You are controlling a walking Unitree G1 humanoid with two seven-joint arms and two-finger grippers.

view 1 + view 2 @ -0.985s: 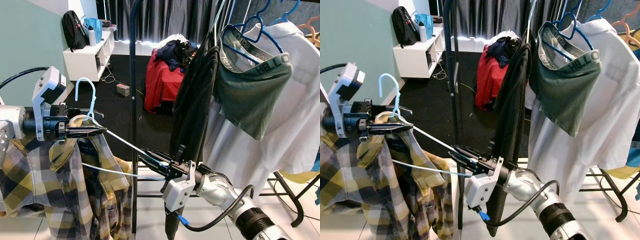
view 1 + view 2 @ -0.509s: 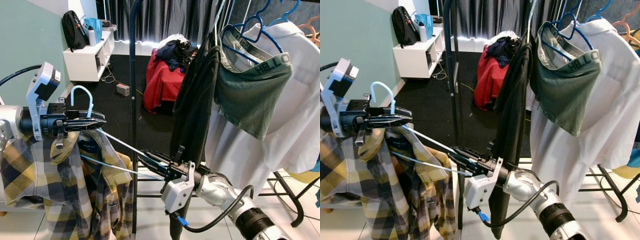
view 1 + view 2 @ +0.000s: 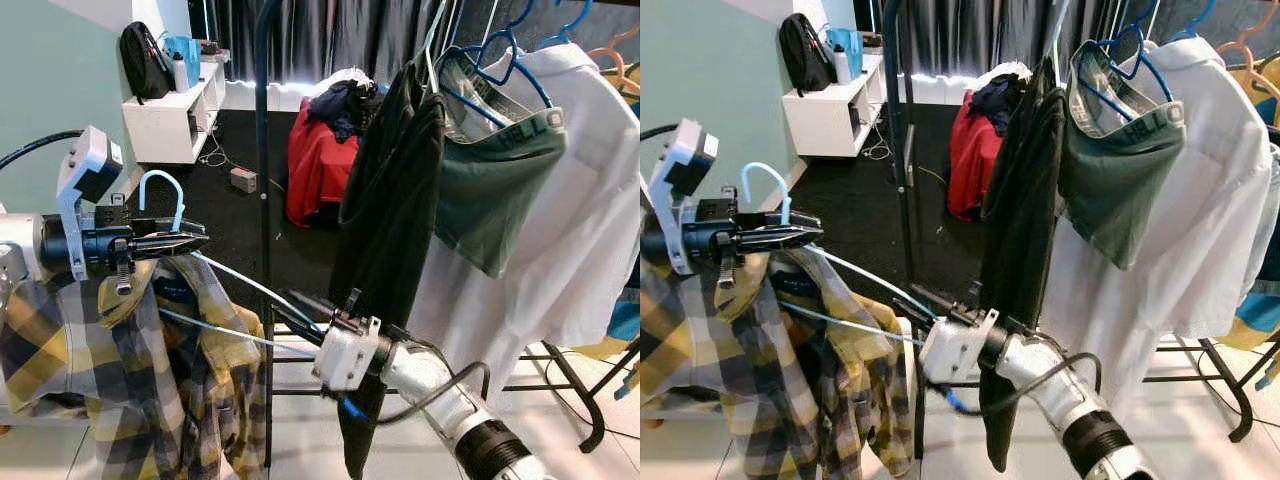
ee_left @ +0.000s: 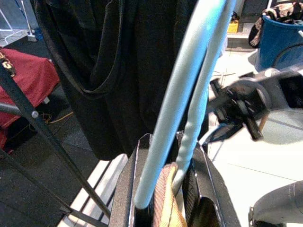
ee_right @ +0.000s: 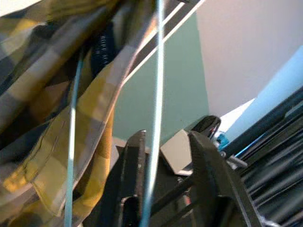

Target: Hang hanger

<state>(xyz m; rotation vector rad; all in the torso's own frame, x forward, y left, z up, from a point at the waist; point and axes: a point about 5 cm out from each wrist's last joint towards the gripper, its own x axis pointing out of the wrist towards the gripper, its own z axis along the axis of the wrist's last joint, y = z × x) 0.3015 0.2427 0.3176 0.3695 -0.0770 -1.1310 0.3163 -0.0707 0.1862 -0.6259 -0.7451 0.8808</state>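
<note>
A light blue hanger [image 3: 160, 195] carries a yellow plaid shirt [image 3: 150, 370]. My left gripper [image 3: 197, 240] is shut on the hanger's neck just under the hook, with the shirt collar pinched in too; up close the hanger [image 4: 189, 94] runs out between the fingers [image 4: 137, 189]. My right gripper [image 3: 300, 322] is low at the centre, at the hanger's far shoulder. There the thin hanger arm [image 5: 156, 94] passes between the fingers [image 5: 135, 161], which stand apart and wider than the wire. The dark rack pole [image 3: 263, 200] rises between the two grippers.
A black garment [image 3: 390, 230], grey-green shorts on a blue hanger [image 3: 490, 190] and a white shirt [image 3: 590, 220] hang on the rack to the right. A red pile of clothes [image 3: 315, 165] and a white shelf unit [image 3: 170, 115] stand behind. The rack's base legs [image 3: 570, 390] cross the tiled floor.
My left gripper tipped the hanger a second ago, then held nearly still. My right wrist has turned and come slightly up and left along the hanger arm.
</note>
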